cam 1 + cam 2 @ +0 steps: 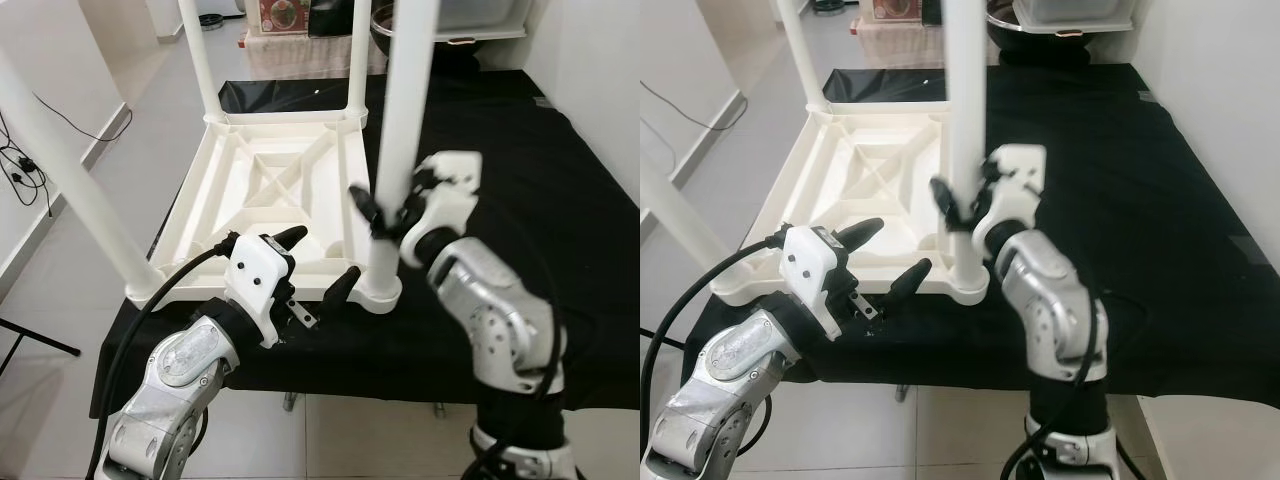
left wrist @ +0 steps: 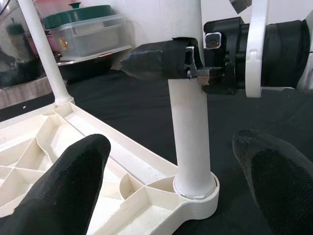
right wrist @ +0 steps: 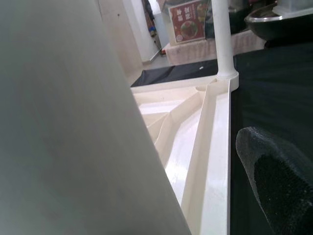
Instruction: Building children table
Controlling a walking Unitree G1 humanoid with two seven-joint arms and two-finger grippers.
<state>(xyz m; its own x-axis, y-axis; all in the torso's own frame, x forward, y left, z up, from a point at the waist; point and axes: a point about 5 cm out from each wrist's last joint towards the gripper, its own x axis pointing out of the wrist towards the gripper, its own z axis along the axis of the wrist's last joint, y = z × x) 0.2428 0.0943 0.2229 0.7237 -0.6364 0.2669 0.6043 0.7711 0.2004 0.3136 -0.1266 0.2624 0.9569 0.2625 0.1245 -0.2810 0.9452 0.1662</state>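
Right gripper [image 1: 385, 215] open at leg [image 1: 405, 130] — tabletop [image 1: 270, 190] upturned.

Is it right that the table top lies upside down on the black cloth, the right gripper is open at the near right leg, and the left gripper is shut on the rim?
Not quite. The left gripper is open, its fingers apart above the table top; the left wrist view shows the gap. The top lies upside down on the black cloth, and the right gripper is open at the leg.

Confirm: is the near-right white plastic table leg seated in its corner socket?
Looks seated: white plastic table leg stands upright in its round corner socket; right gripper is open beside it.
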